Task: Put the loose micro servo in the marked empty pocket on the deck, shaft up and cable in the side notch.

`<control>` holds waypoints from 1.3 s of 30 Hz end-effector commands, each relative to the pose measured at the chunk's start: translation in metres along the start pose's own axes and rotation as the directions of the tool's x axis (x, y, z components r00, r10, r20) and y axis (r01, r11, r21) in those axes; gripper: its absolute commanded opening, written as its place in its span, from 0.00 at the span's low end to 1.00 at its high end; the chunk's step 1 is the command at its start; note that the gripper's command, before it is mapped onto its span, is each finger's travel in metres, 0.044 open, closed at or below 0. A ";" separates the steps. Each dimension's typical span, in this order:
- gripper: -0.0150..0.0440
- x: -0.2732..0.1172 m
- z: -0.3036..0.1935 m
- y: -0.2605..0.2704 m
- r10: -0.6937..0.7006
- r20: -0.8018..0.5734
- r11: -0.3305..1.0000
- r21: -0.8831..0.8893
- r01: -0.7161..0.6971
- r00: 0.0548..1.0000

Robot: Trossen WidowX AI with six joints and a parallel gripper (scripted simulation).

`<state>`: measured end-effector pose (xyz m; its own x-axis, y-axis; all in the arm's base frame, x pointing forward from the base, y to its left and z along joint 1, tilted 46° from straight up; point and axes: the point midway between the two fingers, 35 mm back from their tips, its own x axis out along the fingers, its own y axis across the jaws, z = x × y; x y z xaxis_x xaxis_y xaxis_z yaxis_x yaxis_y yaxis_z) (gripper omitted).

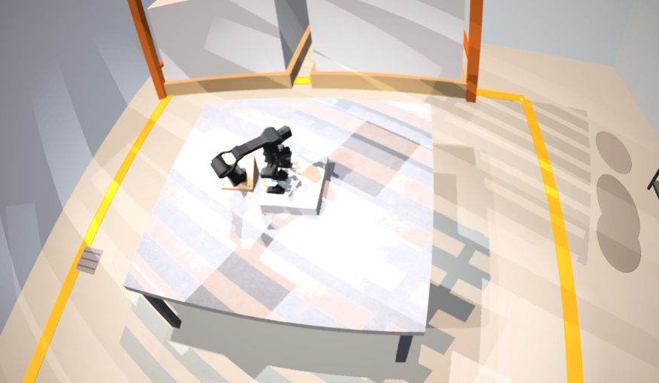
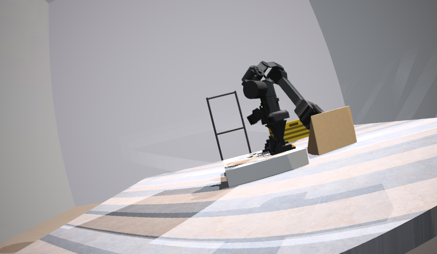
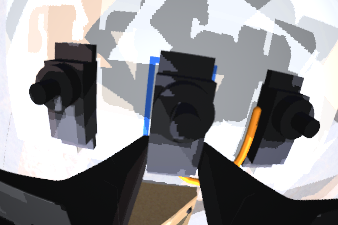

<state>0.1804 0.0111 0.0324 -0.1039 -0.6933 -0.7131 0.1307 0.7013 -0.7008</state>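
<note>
While clamping the micro servo (image 3: 178,118) over the blue-edged pocket (image 3: 151,96), between seated servos at nine and three o'clock, the tool (image 3: 174,162) is needing a square, slow descent, cable toward the notch.

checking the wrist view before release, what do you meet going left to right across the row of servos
Left servo seated on the deck, then the middle servo with a blue edge, held in the end effector, then the orange cable, then the right servo.

We see our arm (image 2: 278,91) folded over, wrist pointing down, gripper (image 3: 174,158) clamped, apparently squarely, on the micro servo (image 3: 178,118).
</note>
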 end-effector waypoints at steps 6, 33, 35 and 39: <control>0.25 0.008 0.000 -0.001 -0.007 0.007 1.000 -0.005 0.007 1.000; 0.57 -0.017 -0.003 -0.002 -0.006 0.006 1.000 -0.005 0.006 1.000; 0.57 -0.020 -0.005 -0.003 -0.006 0.006 1.000 -0.005 0.006 1.000; 0.57 -0.020 -0.005 -0.003 -0.006 0.006 1.000 -0.005 0.006 1.000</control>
<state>0.1762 0.0202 0.0457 -0.1007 -0.7052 -0.7018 0.1148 0.6924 -0.7123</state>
